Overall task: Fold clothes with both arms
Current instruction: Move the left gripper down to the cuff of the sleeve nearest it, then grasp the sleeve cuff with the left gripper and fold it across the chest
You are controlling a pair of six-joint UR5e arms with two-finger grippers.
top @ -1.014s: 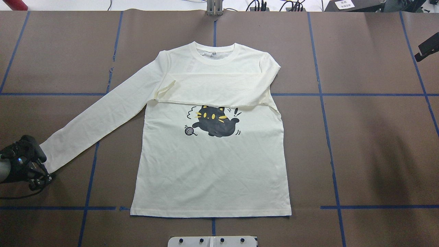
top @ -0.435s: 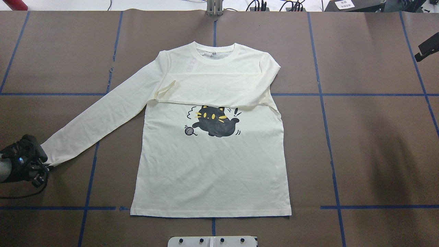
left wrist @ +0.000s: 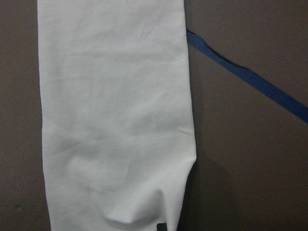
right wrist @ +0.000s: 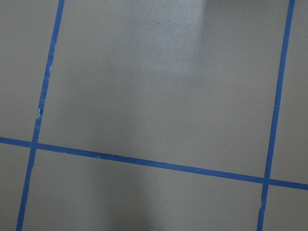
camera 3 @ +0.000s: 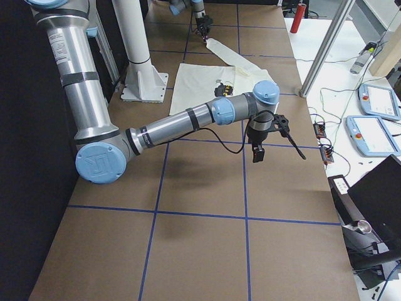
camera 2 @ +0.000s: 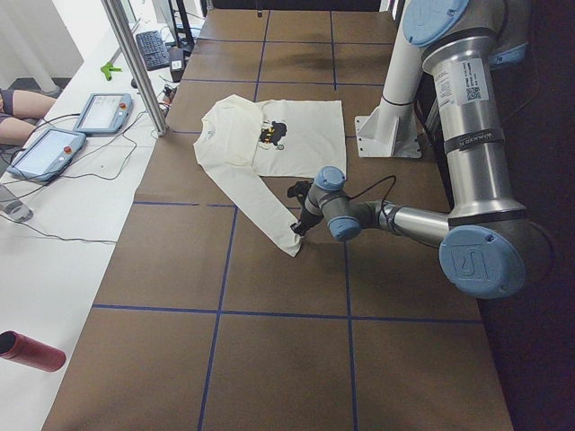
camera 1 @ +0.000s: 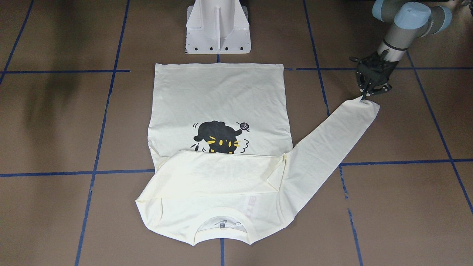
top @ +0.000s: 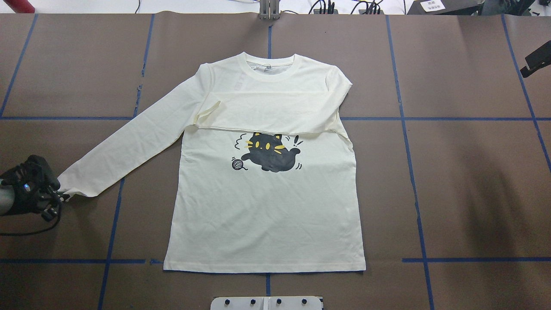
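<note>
Second-sleeve step: the cream-white long-sleeved cat-print shirt (top: 267, 215) lies in the middle of the brown tabletop (top: 465, 181), one sleeve across its chest. The left arm's black pincer gripper (camera 1: 365, 96) has its fingers clenched on the outstretched cuff. Next, it likely carries that cuff inward. The right gripper (camera 3: 257, 150) holds its fingers wide open.

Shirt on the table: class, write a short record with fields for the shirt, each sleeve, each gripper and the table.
shirt: cream, long-sleeved, flat, cat print up
folded sleeve: laid across the chest
outstretched sleeve: straight, on the robot's left side
left gripper: shut on that sleeve's cuff corner
right gripper: over bare table, off the shirt; wide open
table: brown, blue tape grid
</note>
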